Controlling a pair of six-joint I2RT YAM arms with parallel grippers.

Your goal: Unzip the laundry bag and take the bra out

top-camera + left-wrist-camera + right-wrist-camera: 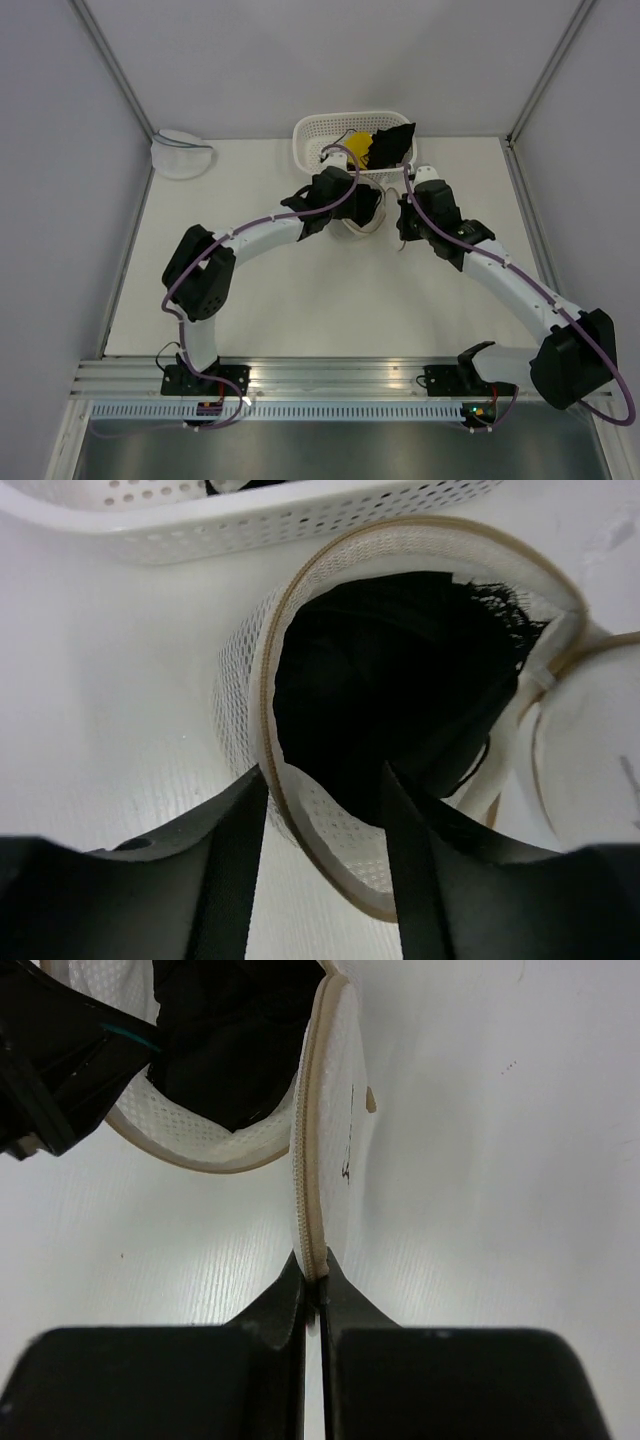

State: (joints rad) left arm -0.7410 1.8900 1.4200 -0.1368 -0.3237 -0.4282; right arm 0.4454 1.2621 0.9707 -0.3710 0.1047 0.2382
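From my remote seat I see the laundry bag (236, 712) lying on the white surface (100, 730) just in front of the perforated white basket (250, 525), between my two arms. Its tan-rimmed mouth gapes wide towards the left wrist camera, and the black bra (390, 680) sits inside it, filling most of the opening, with a frayed edge up against the rim. My left pincer (322, 780) is released. One finger is outside the mesh wall and the other reaches into the mouth beside the bra, so the near rim runs between them without being pinched. My right pincer (312, 1275) is clenched on the zippered tan edge of the bag's unzipped flap, holding that flap upright and away from the opening. From overhead, the basket holds a round yellow item (358, 147) and a dark piece of fabric (392, 145). A second white dome pouch (180, 155) with a grey-blue rim rests well apart, in the far left corner.
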